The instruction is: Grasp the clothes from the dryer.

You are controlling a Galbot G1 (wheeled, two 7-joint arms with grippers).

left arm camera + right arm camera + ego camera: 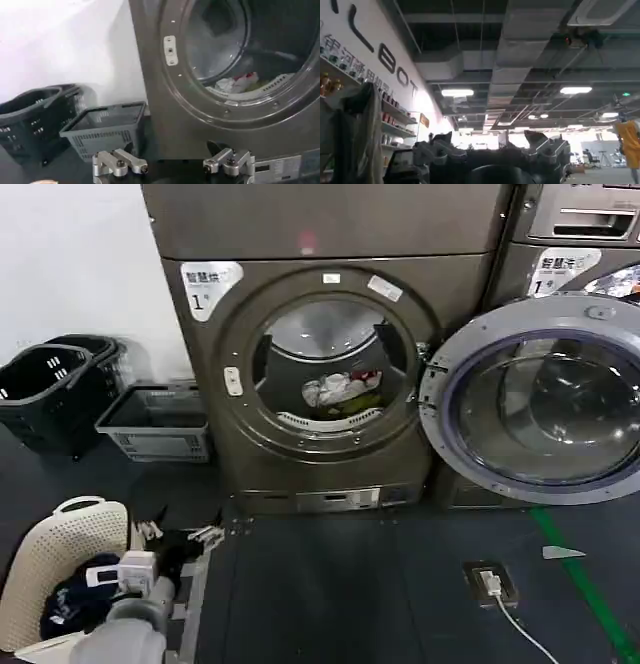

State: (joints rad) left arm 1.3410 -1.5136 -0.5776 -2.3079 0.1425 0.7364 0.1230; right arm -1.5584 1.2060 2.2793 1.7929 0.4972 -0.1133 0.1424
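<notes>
The dryer stands in the middle of the head view, bronze-grey, its round door swung open to the right. Low in the drum lie the clothes, a small white, red and yellow-green bundle; in the left wrist view the clothes lie behind the porthole rim. My left gripper is low at the front left, well short of the dryer, and the left gripper is open and empty. My right gripper points up at a ceiling, its dark fingers spread with nothing between them.
Black baskets and a grey basket stand left of the dryer. A white woven basket with dark clothing sits by my left arm. A second machine stands on the right. A floor socket with a cable lies front right.
</notes>
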